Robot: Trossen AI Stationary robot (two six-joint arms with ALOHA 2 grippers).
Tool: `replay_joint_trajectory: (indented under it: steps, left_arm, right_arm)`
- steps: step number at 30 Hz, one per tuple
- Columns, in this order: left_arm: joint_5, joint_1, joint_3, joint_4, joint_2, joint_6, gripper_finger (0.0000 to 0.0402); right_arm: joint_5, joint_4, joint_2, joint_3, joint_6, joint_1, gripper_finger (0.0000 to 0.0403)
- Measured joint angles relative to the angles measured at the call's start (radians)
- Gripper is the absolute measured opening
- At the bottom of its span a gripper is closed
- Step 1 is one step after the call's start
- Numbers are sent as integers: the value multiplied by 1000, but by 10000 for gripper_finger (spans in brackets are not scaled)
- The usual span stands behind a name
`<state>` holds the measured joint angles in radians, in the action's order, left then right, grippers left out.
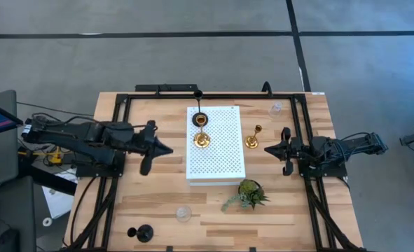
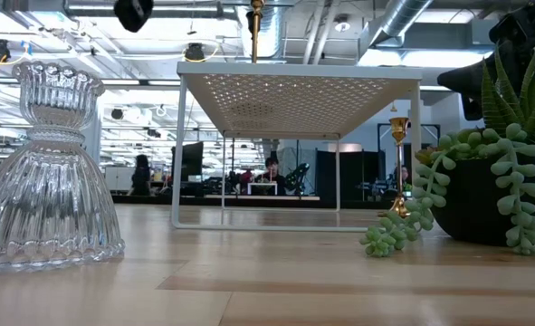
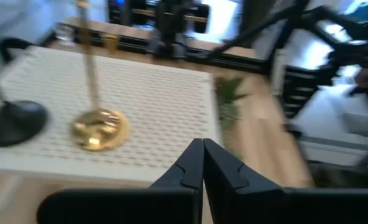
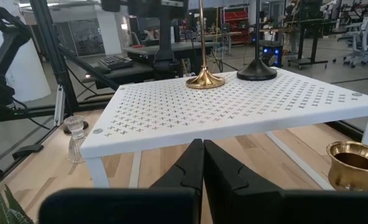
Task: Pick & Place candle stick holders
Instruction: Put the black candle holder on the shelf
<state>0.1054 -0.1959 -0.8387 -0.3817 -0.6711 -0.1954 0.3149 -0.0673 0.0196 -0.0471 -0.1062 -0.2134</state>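
Note:
A white perforated board (image 1: 221, 157) stands mid-table. A gold candle stick holder (image 1: 202, 140) (image 3: 99, 127) and a black one (image 1: 197, 94) (image 3: 12, 121) stand upright on it by their round bases. Another gold holder (image 1: 253, 140) (image 4: 357, 163) stands on the table right of the board. Clear glass holders stand at the far right (image 1: 275, 108) and near the front edge (image 1: 183, 213) (image 2: 45, 172). A second black holder (image 1: 143, 232) stands at the near left. My left gripper (image 1: 166, 149) (image 3: 202, 146) is shut and empty, left of the board. My right gripper (image 1: 270, 149) (image 4: 202, 146) is shut and empty, right of the board.
A small green plant (image 1: 247, 194) in a dark pot stands near the board's near right corner. A black frame (image 1: 122, 98) runs along the table's edges. Bare wood lies between the board and the near edge.

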Motion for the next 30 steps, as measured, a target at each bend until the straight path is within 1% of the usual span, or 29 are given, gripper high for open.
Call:
replay_joint_trajectory:
  steps: [5,7,11,14,21,27,30]
  left_arm:
    - [-24,-60,0,-4,22,-148,6]
    - [-76,-76,0,-3,25,-240,5]
    - [-230,-106,0,-4,21,-397,6]
    - [-293,-119,-1,-4,12,-491,7]
    - [-464,-128,-1,4,3,-533,7]
    - [-474,-127,-1,15,-3,-547,13]
    - [-474,-131,-2,27,-14,-619,9]
  right_arm:
    - [0,0,0,0,0,0,1]
    - [0,0,0,0,0,0,1]
    - [0,0,0,0,0,0,1]
    - [0,0,0,0,0,0,1]
    - [0,0,0,0,11,0,1]
    - [0,0,0,0,11,0,1]
    - [0,0,0,0,11,0,1]
